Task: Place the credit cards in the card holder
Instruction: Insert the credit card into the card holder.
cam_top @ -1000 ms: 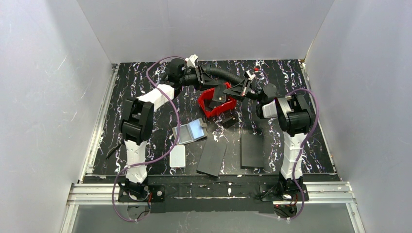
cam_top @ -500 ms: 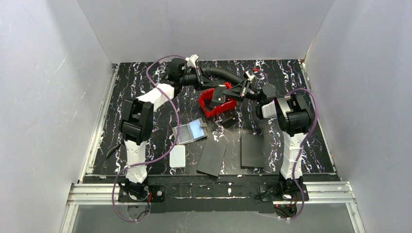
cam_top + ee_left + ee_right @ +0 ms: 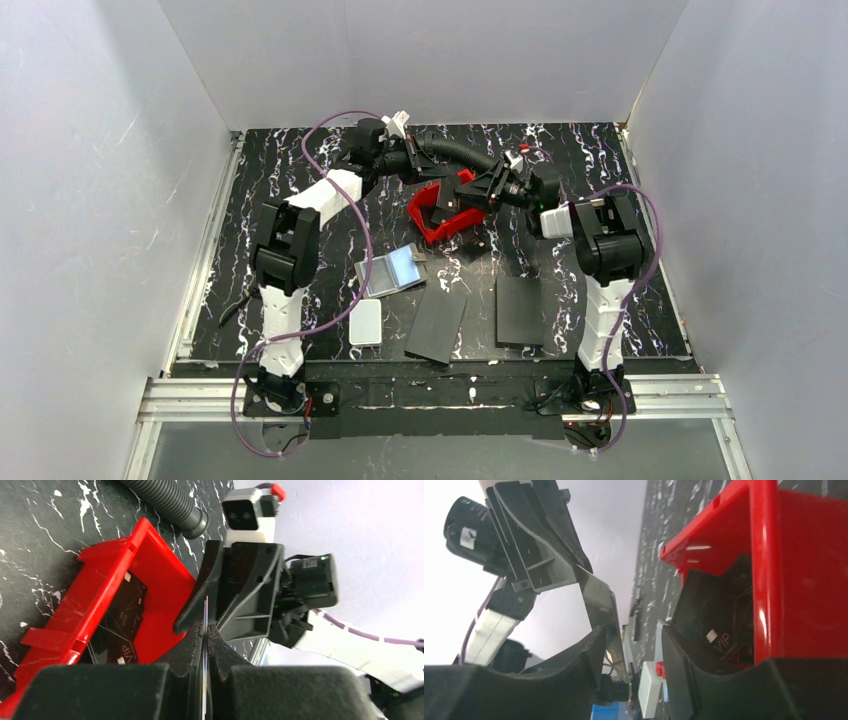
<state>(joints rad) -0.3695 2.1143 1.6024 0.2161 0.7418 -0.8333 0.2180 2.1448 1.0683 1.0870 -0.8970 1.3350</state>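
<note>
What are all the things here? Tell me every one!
table: one, black with white veins, under everything
red tray: one, red, back middle of table
dark cards: some, black, inside the tray
credit card: one, greyish, held up near the tray
card holder: one, silvery-blue inside, lying open before the tray
white box: one, white, front left
black panels: two, black, flat near the front
hose: one, black ribbed, at the back
left pincer: one, black, shut on the credit card
right pincer: one, black, open around it
</note>
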